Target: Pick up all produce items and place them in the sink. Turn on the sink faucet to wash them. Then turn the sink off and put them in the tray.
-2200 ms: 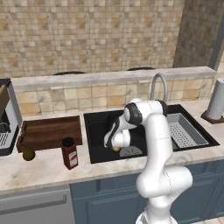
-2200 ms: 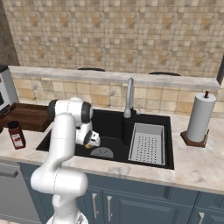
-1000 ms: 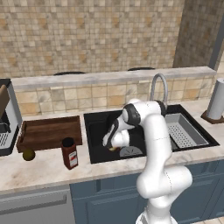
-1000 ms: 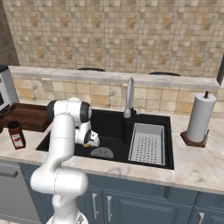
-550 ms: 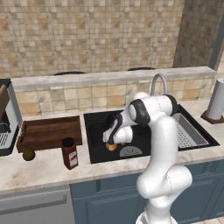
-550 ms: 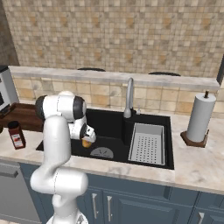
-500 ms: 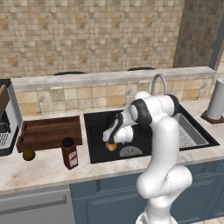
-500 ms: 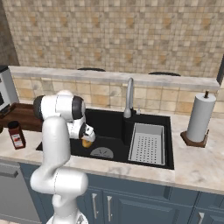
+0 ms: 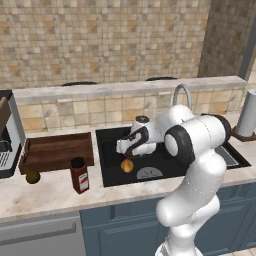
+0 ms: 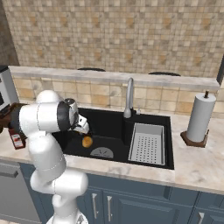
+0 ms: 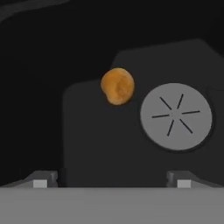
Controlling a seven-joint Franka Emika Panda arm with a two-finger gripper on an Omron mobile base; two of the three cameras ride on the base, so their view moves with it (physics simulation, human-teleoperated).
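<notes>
Hand (image 11: 112,179) now raised, open above orange fruit (image 11: 117,85) in sink (image 9: 111,172)

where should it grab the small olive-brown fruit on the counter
Take the small olive-brown round fruit across its middle, coming straight down from above. It is round and sits loose on the marble counter, close to the dark brown wooden tray's front edge, so set the jaws parallel to that edge.

- Orange-yellow fruit (image 11: 117,85): a small, slightly lumpy round body lying free on the black floor of the sink (image 11: 87,140), held by nothing.
- Drain (image 11: 176,116): a round grey disc with radiating slits, just beside the fruit and not touching it.
- Gripper (image 11: 112,180): its two light grey fingertips (image 11: 40,179) rise far apart at the lower edge, with bare basin floor between them; the fruit lies well beyond them.
</notes>
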